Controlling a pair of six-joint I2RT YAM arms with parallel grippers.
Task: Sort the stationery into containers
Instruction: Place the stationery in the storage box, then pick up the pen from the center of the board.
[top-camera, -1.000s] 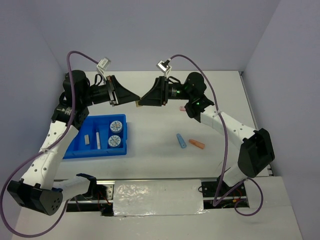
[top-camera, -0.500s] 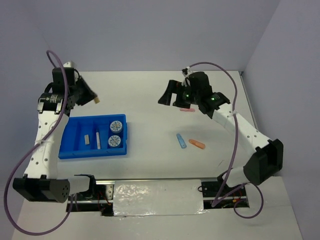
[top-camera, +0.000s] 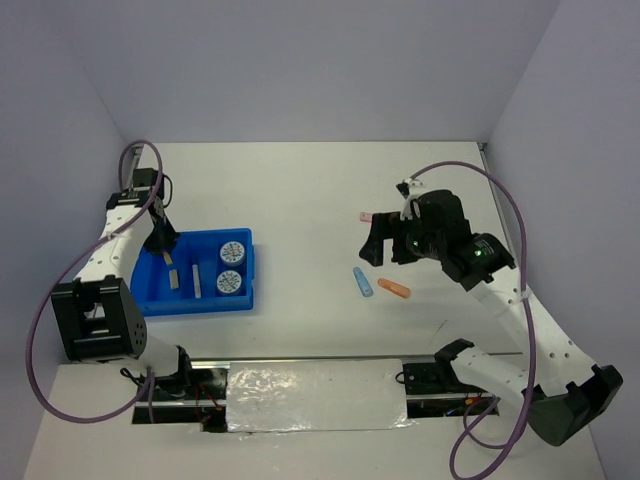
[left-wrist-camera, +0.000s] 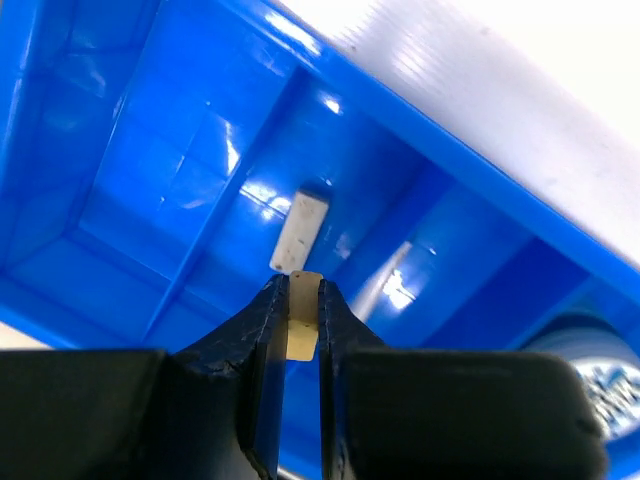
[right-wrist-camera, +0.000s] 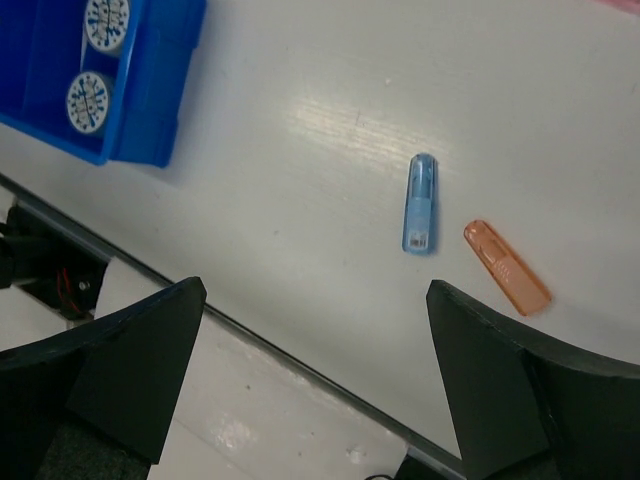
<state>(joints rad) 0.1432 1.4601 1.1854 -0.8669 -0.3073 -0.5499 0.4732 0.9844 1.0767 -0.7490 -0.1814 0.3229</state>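
Note:
The bright blue tray (top-camera: 150, 290) stands at the left and holds two tape rolls (top-camera: 231, 266), a white pen (top-camera: 197, 282) and a small grey block (top-camera: 172, 277). My left gripper (top-camera: 163, 240) hangs over the tray's far left part, shut on a tan block (left-wrist-camera: 303, 315). In the left wrist view the tan block is just below the grey block (left-wrist-camera: 300, 230). My right gripper (top-camera: 385, 252) is open and empty above the table. Below it lie a blue stick (right-wrist-camera: 420, 203) and an orange stick (right-wrist-camera: 506, 268). A pink stick (top-camera: 366, 216) lies farther back.
The tray's dividers (left-wrist-camera: 215, 215) run between narrow compartments, and a tape roll (left-wrist-camera: 600, 375) shows at the lower right of the left wrist view. The table's near edge (right-wrist-camera: 250, 345) with a metal rail runs below the sticks. The tray (right-wrist-camera: 150, 110) shows at the right wrist view's upper left.
My left arm swung from mid-table to the left and lowered over the tray, still holding the tan block. My right arm pulled back toward the near side, over the blue and orange sticks.

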